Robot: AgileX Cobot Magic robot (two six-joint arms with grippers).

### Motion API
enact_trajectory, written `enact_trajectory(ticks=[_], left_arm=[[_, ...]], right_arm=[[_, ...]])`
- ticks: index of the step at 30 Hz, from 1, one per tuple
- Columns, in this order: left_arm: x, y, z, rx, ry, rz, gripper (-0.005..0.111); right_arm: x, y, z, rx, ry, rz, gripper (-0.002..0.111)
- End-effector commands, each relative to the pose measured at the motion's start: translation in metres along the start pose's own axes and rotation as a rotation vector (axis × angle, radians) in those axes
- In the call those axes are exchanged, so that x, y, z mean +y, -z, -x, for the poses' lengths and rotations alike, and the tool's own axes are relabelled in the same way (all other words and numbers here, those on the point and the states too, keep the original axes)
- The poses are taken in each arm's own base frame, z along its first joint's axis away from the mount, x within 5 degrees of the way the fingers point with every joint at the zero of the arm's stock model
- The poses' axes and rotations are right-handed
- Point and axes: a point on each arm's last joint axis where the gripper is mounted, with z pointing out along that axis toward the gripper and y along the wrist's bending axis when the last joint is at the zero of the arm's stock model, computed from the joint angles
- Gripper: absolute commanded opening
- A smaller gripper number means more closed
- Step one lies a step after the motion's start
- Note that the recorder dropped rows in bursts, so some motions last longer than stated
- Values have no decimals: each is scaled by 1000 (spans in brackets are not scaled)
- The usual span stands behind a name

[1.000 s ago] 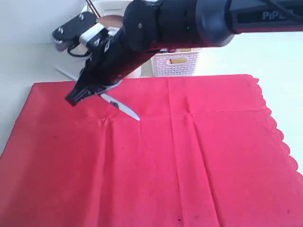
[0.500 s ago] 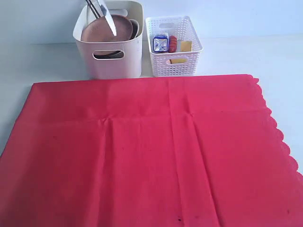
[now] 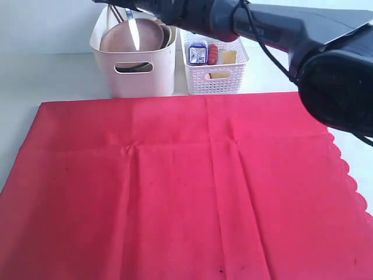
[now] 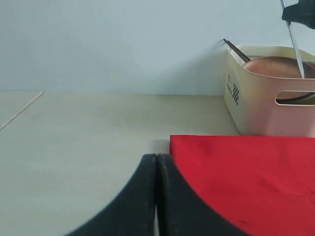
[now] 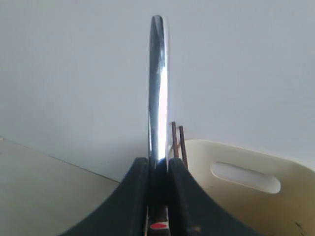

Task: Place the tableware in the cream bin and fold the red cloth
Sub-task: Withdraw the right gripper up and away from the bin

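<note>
Right wrist view | pinched silver table knife (image 5: 158,88) in right gripper (image 5: 158,169) jaws, tip in cream bin (image 3: 140,81) | left wrist view | pressed left gripper (image 4: 157,164) jaws together near red cloth (image 4: 236,172)

The left gripper (image 4: 156,158) has its two dark fingers (image 4: 138,196) pressed flat together, the tips well above the pale table (image 4: 88,128). A corner of the red cloth (image 4: 246,182) lies just ahead of the fingertips, to one side. Well beyond them, at the cloth's far edge, stands the cream bin (image 4: 256,110). Dark chopsticks (image 4: 235,49) lean over its rim and the round brown wooden plate (image 4: 273,66) stands inside. The silver table knife (image 4: 296,51) hangs blade-down over the plate, its middle clamped in the right gripper (image 4: 294,17).
</note>
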Motion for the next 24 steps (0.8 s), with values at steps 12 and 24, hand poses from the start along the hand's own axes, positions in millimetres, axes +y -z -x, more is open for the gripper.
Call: enact_trajectory(ticks=[12, 24], left_arm=[[0, 0, 1, -8, -8, 2, 0], [0, 0, 1, -8, -8, 2, 0]], right_arm=[[-12, -6, -6, -8, -24, -25, 50], [-3, 28, 37, 228, -19, 103, 49]])
